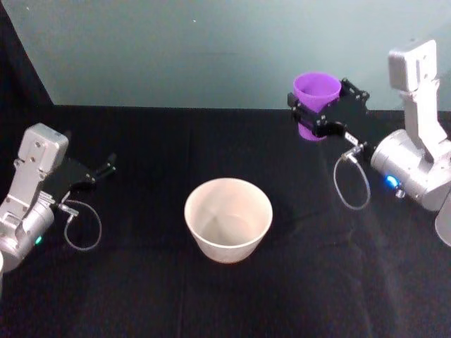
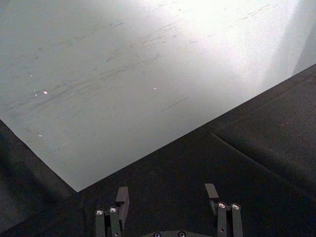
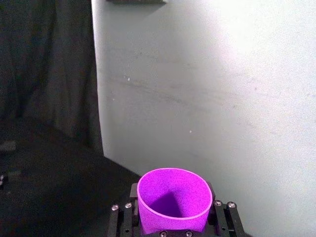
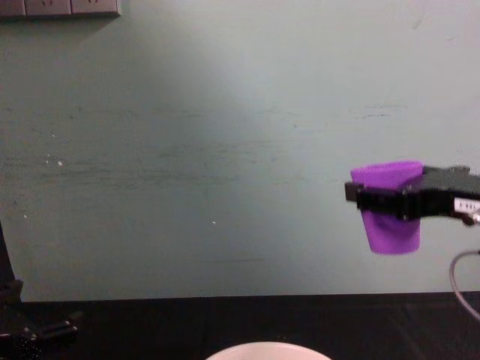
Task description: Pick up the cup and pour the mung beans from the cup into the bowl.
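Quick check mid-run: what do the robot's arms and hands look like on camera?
The left arm and right arm are silver-grey, with rounded wrists and boxy upper links. The left hand and right hand are black, two-fingered. A thin grey cable loops beside each wrist.

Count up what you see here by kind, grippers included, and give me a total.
cup: 1
bowl: 1
grippers: 2, the left gripper open, the right gripper shut on the cup
Total: 4

You will find no legible text, brand or number. One small white label (image 4: 466,204) sits on the right gripper (image 4: 358,196), on the body behind the fingers (image 4: 382,201). Its print is too small to read.
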You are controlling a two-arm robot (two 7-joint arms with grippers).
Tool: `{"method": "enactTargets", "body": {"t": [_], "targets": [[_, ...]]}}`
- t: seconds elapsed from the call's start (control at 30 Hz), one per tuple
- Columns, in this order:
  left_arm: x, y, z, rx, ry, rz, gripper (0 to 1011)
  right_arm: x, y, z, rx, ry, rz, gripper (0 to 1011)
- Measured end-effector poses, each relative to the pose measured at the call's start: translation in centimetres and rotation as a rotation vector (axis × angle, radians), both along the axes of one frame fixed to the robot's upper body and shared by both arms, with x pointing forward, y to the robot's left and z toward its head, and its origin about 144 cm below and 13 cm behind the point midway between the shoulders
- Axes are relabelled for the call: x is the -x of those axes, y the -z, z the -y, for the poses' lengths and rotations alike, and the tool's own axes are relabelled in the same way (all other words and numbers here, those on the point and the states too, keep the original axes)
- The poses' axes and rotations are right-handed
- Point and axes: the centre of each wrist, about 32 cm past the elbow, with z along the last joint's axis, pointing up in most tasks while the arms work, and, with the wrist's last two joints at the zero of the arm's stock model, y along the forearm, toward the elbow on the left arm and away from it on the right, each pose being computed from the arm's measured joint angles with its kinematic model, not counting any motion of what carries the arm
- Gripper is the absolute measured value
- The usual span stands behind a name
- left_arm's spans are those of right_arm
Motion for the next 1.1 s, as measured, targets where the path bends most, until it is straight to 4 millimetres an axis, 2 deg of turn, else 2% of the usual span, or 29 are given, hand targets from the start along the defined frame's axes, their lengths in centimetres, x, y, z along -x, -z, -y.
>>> {"method": "enactTargets", "body": {"t": [0.23,0.4,1.1], "targets": [[0.0,0.0,0.0,0.0,0.0,0.0,1000,0.0,-2.5,0.1,-0.023,0.015,0.02,750],[0.0,0.0,0.0,0.0,0.0,0.0,1000,0.1,-3.1,0.1,-0.019,0.018,0.028,750],[0.0,0.0,0.0,0.0,0.0,0.0,1000,0.1,-3.0,0.1,-0.019,0.018,0.026,750]]}}
